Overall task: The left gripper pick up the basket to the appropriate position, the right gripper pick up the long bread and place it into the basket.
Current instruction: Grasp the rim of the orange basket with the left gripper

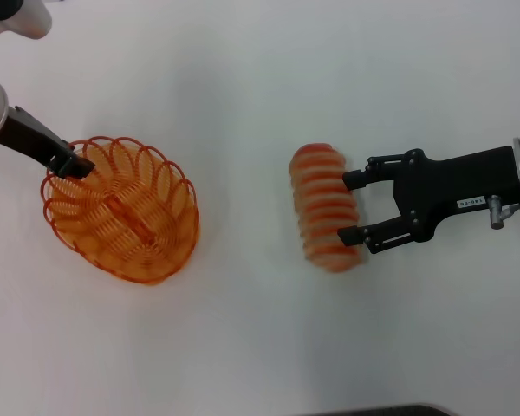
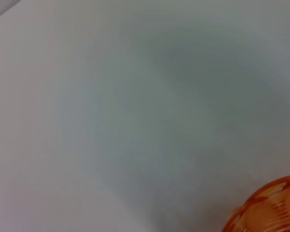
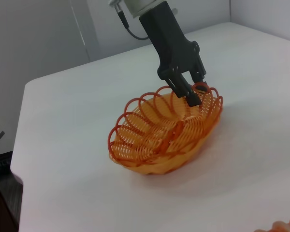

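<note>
White tabletop [image 1: 260, 78], only a basket and a long bread on it. Left gripper [image 1: 72, 165] closes on the looped rim of the basket [image 1: 126, 212], fingers still open around the wire at its far end (a hold for repositioning it, I'd guess). Right gripper [image 1: 354, 206] sits spread above the long bread [image 1: 325, 208], both fingers over its right flank near its middle; bread well apart from basket.

On the bench [image 1: 260, 87], the basket [image 1: 121, 212] sits to the left and the long bread [image 1: 327, 208] lies to the right, well apart from it. The left gripper [image 1: 74, 166] is at the basket's far-left rim, closing on one arch. The right gripper [image 1: 354, 208] comes in from the right, its fingers spread, both over the bread's right flank.
</note>
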`<action>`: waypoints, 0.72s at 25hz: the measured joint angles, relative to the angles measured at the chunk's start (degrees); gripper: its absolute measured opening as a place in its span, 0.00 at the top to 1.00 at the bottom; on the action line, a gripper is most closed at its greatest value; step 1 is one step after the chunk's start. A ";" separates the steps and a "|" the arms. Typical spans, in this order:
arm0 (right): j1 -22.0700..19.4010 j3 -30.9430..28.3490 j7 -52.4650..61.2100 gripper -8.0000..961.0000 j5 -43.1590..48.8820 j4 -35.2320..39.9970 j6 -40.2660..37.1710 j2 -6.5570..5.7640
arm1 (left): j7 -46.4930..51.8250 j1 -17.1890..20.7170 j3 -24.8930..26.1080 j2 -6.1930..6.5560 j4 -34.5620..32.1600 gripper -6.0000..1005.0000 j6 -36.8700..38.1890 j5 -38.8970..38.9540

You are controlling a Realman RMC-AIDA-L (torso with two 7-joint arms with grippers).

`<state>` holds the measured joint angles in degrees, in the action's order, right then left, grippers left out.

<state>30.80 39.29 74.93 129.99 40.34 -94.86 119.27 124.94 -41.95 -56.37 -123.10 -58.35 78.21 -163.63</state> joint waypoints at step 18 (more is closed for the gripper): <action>0.05 -0.63 0.04 0.06 -0.55 0.00 0.21 -0.07 | 10.12 -1.86 -0.02 0.85 -0.37 0.86 2.49 -0.07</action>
<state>30.85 38.66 74.97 129.44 40.34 -94.64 119.20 135.05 -43.81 -56.39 -122.25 -58.72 80.70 -163.70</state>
